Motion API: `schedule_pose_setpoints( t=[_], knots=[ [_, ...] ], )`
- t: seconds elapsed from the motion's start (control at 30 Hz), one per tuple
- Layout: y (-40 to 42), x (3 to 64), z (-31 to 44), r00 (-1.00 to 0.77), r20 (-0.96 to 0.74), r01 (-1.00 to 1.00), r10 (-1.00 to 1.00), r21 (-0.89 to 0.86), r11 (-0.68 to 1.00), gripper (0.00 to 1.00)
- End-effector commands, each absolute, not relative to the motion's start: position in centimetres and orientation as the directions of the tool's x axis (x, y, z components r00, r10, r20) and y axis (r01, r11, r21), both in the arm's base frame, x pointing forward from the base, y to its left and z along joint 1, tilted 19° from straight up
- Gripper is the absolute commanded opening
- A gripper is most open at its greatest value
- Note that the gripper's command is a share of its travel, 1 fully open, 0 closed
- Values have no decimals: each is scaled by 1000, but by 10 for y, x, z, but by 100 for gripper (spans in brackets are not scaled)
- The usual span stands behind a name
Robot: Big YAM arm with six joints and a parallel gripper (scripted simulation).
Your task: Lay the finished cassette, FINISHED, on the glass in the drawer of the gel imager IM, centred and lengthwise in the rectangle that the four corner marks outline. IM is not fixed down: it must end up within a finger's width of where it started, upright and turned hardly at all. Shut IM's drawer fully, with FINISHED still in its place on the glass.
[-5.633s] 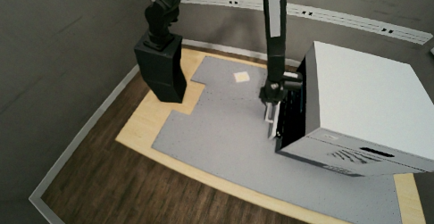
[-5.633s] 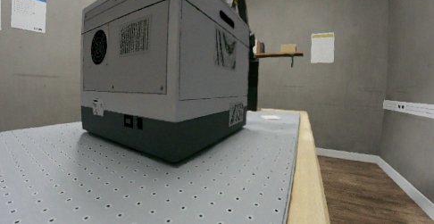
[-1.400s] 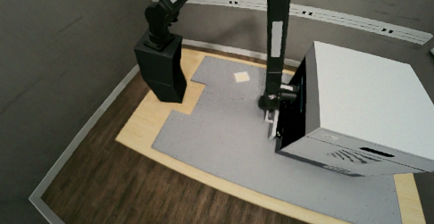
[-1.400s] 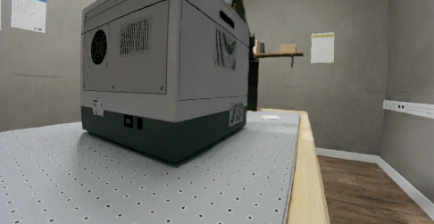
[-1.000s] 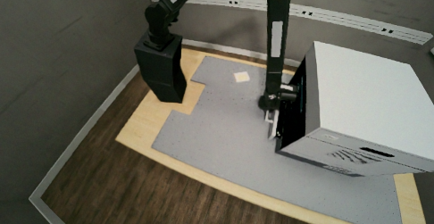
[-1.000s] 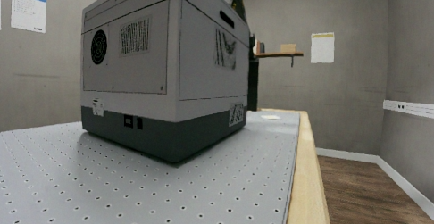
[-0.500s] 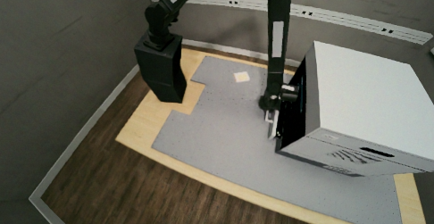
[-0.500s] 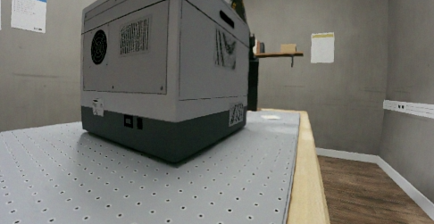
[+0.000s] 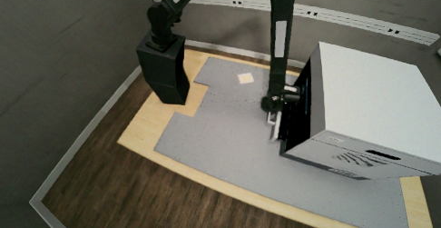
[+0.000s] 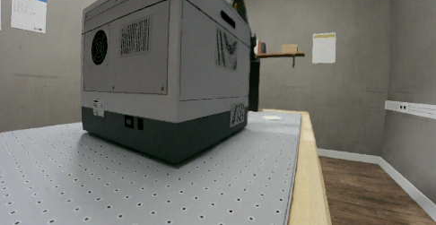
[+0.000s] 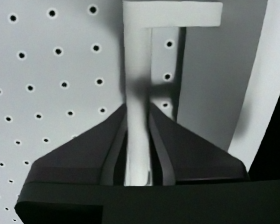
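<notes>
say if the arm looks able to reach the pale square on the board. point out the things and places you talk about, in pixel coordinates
Probably yes, once it frees the handle (image 11: 138, 65): the gripper (image 9: 272, 117) (image 11: 138, 112) is shut on that, but nothing stands between the arm (image 9: 279, 61) and the square (image 9: 245, 78).

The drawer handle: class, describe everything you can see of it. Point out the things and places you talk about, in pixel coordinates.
The handle (image 9: 269, 118) (image 11: 138, 60) is a pale, smooth, straight bar, perhaps plastic or painted metal. One squared end turns toward the drawer front (image 11: 211, 75), leaving a gap behind the bar. It looks undamaged. The end effector's (image 9: 272, 110) (image 11: 138, 107) dark fingers grip it from both sides; its other end is hidden.

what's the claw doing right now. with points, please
Claw (image 9: 272, 111) (image 11: 138, 112): closed on the white handle (image 9: 270, 118) (image 11: 137, 65) of the imager's drawer.
</notes>
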State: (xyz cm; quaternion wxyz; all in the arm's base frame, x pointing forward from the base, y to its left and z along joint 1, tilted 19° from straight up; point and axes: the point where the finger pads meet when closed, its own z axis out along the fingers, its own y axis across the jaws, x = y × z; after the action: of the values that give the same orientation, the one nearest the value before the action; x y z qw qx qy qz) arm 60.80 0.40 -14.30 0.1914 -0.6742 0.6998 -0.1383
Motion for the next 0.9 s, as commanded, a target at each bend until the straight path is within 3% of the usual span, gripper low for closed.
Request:
schedule_pose_setpoints(
  t=[0.0, 0.87],
  knots=[
    [9, 604, -131, -5, -80, -884, -997, -466, 42, 7],
    [7, 580, -144, -10, -80, -895, -997, -444, 45, 7]
  ],
)
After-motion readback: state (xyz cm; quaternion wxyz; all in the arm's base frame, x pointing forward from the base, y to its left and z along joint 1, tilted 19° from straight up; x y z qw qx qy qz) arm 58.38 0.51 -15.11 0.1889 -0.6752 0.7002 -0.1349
